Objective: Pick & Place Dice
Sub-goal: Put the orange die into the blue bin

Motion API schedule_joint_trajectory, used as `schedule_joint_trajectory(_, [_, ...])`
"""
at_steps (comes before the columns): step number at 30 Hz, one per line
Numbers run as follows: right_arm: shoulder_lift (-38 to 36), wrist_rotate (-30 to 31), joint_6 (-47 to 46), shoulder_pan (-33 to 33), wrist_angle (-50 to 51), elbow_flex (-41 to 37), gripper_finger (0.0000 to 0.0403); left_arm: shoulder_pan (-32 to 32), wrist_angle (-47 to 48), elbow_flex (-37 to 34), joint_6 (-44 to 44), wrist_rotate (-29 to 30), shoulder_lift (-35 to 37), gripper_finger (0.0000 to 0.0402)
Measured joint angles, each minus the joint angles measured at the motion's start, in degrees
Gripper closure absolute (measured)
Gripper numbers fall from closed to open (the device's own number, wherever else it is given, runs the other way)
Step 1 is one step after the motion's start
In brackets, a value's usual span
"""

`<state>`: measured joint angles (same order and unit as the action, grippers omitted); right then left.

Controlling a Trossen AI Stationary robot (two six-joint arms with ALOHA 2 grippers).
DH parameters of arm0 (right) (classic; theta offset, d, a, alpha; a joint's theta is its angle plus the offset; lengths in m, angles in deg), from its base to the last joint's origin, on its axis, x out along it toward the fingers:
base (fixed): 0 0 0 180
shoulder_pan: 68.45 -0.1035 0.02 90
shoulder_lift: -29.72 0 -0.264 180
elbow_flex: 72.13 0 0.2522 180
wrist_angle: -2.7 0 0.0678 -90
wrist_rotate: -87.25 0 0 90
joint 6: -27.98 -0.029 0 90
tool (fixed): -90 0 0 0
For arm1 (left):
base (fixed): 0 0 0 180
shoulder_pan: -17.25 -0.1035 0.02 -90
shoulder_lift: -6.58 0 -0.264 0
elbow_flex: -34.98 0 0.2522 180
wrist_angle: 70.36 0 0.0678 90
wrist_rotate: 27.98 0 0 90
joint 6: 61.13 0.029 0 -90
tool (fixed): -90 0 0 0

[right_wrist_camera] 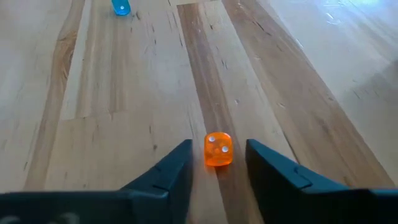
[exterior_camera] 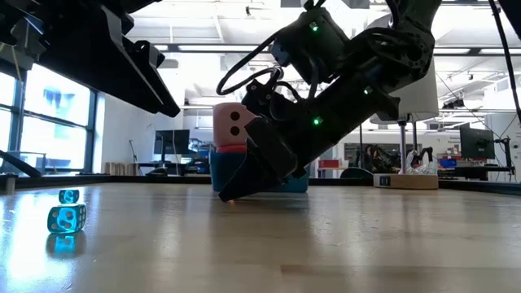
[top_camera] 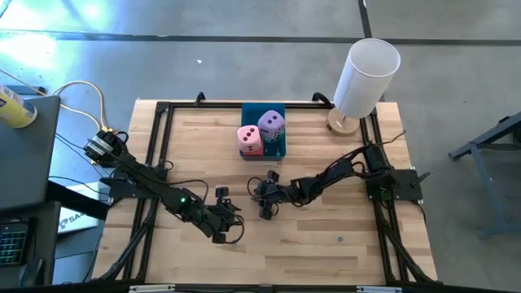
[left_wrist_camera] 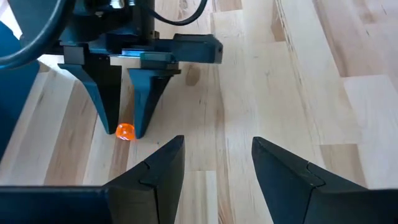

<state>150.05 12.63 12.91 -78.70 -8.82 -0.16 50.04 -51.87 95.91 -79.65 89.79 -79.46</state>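
Note:
A small orange see-through die [right_wrist_camera: 218,149] lies on the wooden table, near its middle. My right gripper [right_wrist_camera: 217,147] stands open, slanting down, with one finger on either side of the die and a narrow gap at each. The left wrist view shows the same die [left_wrist_camera: 125,131] between those fingers. My left gripper [left_wrist_camera: 217,155] hovers open and holds nothing, a little nearer the table's left and near edges [top_camera: 228,218]. A pink die [top_camera: 250,140] and a lilac die [top_camera: 272,124] sit in the blue tray [top_camera: 281,151] at the far middle.
Small blue see-through dice [exterior_camera: 67,218] lie on the table apart from the arms; one blue die [right_wrist_camera: 120,7] shows ahead of my right gripper. A white cylinder [top_camera: 366,77] on a wooden base stands at the far right corner. Black frame rails [top_camera: 159,130] run along the table's sides.

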Motion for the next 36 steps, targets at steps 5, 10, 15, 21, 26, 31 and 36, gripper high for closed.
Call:
schedule_joint_trajectory(5, [0.0,-0.73,0.33,0.44,-0.33,0.0,0.0315,0.0,-0.07,0.0,-2.22,0.0,0.0,0.0222])
schedule_joint_trajectory(10, [0.0,-0.82,0.31,0.67,-0.29,0.0,0.0358,0.0,-0.48,0.0,-2.84,0.0,0.0,0.0222])
schedule_joint_trajectory(15, [-0.02,-1.86,0.22,0.55,-0.31,0.0,0.0366,0.0,-2.74,-0.02,-2.99,0.02,0.0,0.0222])
schedule_joint_trajectory(21, [-1.9,0.88,0.32,-1.06,2.35,-0.14,0.0359,0.0,-3.89,-0.02,-2.97,0.02,0.0,0.0222])
schedule_joint_trajectory(26, [-6.65,6.28,0.17,-3.11,8.06,-0.1,0.0365,0.0,-3.91,-0.02,-2.98,0.02,0.0,0.0222])
schedule_joint_trajectory(31, [-12.23,15.47,0.32,-5.19,14.56,-0.13,0.0362,0.0,-3.8,-0.04,-3.85,-0.57,-0.02,0.0222])
schedule_joint_trajectory(36, [-17.95,28.44,-5.79,-5.75,24.09,-0.12,0.0365,0.02,-3.88,-0.04,-4.24,-6.02,-0.02,0.0222])
